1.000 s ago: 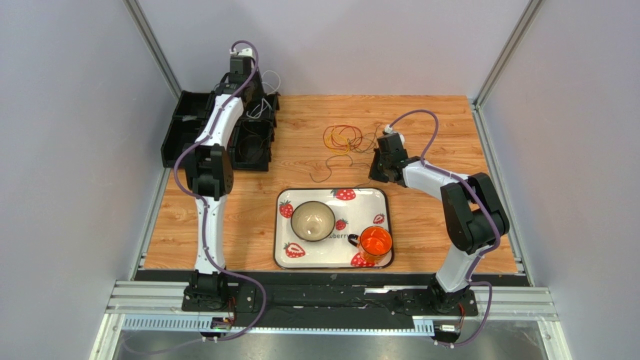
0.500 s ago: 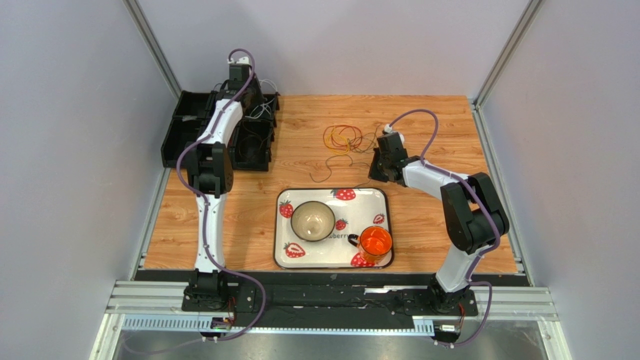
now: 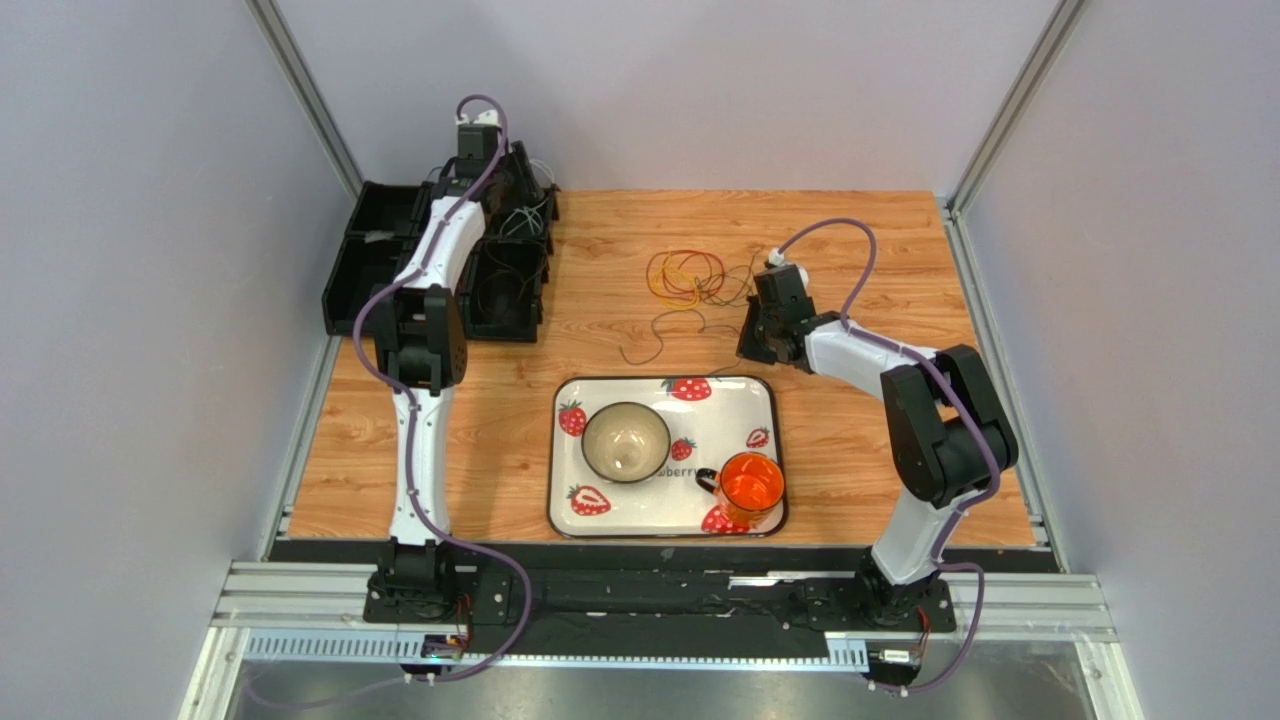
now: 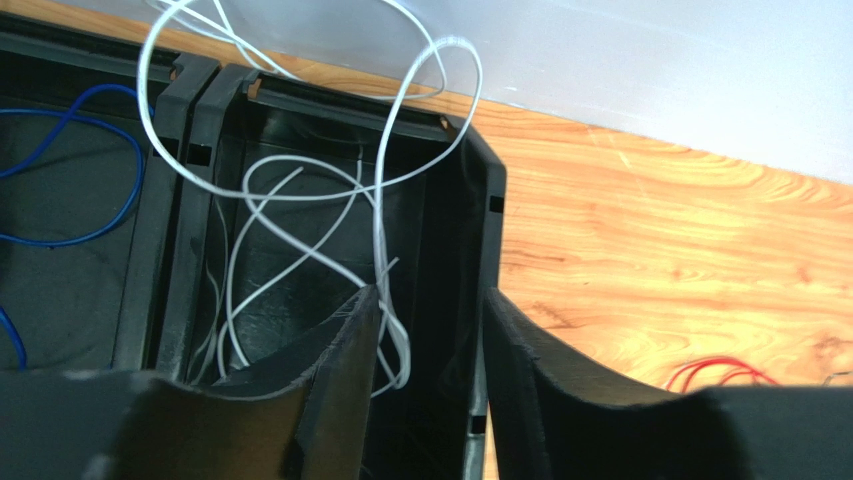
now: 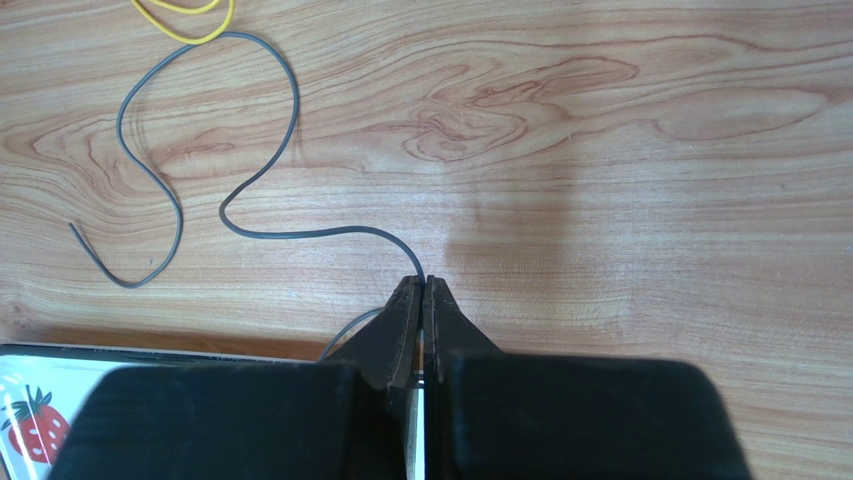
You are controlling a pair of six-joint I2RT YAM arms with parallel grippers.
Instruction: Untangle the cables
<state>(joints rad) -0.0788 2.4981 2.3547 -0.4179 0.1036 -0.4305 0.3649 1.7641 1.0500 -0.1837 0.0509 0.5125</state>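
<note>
Right pincer [image 5: 422,288]: jaws pressed together on one end of the grey cable [image 5: 290,236], which snakes flat across the wooden desk [image 5: 621,200] up to the red and yellow tangle [image 3: 687,276]. Left pincer [image 4: 429,380]: jaws apart above the white cable [image 4: 378,220], looped in a black bin [image 4: 471,230]. The wires appear light, limp and springy, best gripped near a free end. Plain walls [image 3: 150,300] closely enclose the desk.

The bins [image 3: 361,263] sit at the far left corner of the table [image 3: 887,240], with cables [image 4: 378,220] inside and the left gripper [image 4: 425,300] above them. A loose bundle [image 3: 684,278] lies far centre, just left of the right gripper [image 5: 422,285]. In front, the tray [image 3: 559,450] carries a bowl [image 3: 627,441] at left and a cup [image 3: 750,486] at right.
</note>
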